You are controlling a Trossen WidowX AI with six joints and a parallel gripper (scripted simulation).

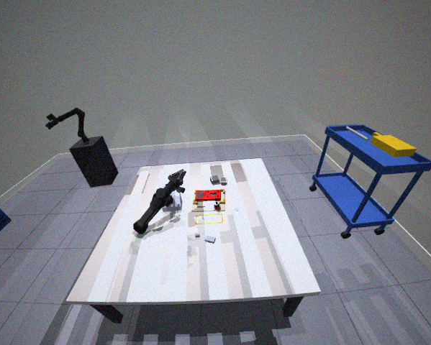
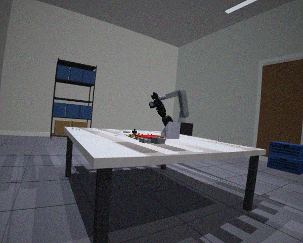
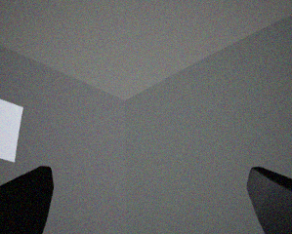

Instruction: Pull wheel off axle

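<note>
The pincer (image 1: 178, 174) is standing wide open and gripping nothing, raised above the table (image 1: 215, 267) with its 2 fingers framing only wall and ceiling. The wheel (image 1: 216, 206) is sitting well apart from it, on its upright axle beside the red board (image 1: 208, 195), just behind the yellow-outlined marked area (image 1: 209, 218).

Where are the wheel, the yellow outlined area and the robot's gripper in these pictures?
wheel (image 1: 216, 206): top view, its dark top, on the axle.
yellow outlined area (image 1: 209, 223): top view, near edge of the outline.
gripper (image 1: 179, 174): top view, between its open fingertips.
</note>
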